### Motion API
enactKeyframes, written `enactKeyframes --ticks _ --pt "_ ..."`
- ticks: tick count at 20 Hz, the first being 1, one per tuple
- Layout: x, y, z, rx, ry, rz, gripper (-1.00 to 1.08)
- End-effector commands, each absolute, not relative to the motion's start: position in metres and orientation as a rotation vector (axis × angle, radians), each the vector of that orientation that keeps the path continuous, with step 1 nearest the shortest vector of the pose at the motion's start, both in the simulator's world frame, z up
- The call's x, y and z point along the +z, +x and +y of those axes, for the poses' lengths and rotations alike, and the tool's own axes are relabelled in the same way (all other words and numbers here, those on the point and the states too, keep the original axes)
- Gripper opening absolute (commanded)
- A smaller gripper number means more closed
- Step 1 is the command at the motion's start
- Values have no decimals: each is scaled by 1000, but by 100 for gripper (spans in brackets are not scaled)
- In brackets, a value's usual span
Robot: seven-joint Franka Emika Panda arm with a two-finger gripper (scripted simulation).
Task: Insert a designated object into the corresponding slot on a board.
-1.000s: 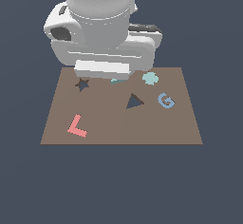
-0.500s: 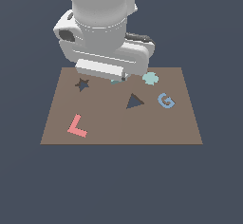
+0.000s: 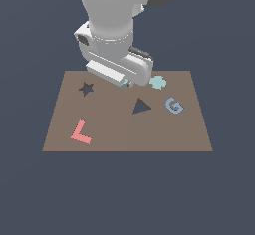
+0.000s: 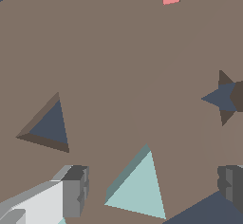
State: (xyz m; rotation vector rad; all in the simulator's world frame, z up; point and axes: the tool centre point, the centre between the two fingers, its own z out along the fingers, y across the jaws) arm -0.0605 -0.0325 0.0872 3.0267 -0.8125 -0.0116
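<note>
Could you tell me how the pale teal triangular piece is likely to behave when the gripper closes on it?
The teal triangle looks rigid and flat, so it probably won't roll. Its slanted sides may slip between the gripper fingers.

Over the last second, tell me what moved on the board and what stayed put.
The arm swung toward the exterior view's right, carrying the end effector from near the star slot toward the board's far middle. Its fingers now straddle the pale teal triangle piece without visibly touching it. Unchanged: triangle slot, red L, blue G, teal cross piece.
</note>
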Motion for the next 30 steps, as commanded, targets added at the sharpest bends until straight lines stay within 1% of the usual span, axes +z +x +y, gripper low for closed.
enactKeyframes --ticks 1,12,20,29,30 --pt "78 -68 -30 -8 2999 -913 100" --pt "53 -84 -21 0 2919 -1157 100" --pt "49 -85 -20 -1 2914 -1172 100" --pt "30 -86 -19 0 2913 -1177 100" --pt "30 -86 -19 0 2913 -1177 -100"
